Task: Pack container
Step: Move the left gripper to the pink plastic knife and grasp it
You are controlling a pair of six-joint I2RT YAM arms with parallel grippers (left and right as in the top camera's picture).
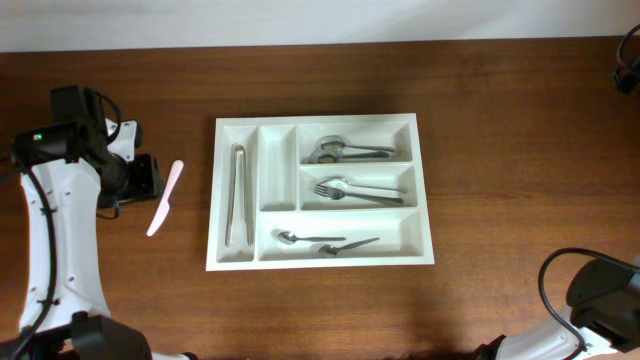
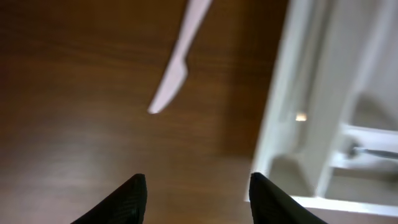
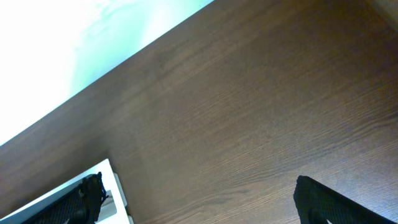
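Note:
A white cutlery tray sits mid-table, holding tongs, spoons, forks and small spoons in separate compartments. A pale pink plastic knife lies on the table left of the tray; it also shows in the left wrist view. My left gripper is open and empty, hovering left of the knife, with the tray's corner to its right. My right gripper is open and empty over bare wood at the table's lower right; a tray corner shows by its left finger.
The table is dark brown wood. The left arm's body stands at the left edge. The right arm's base is at the lower right corner. A dark object sits at the top right edge.

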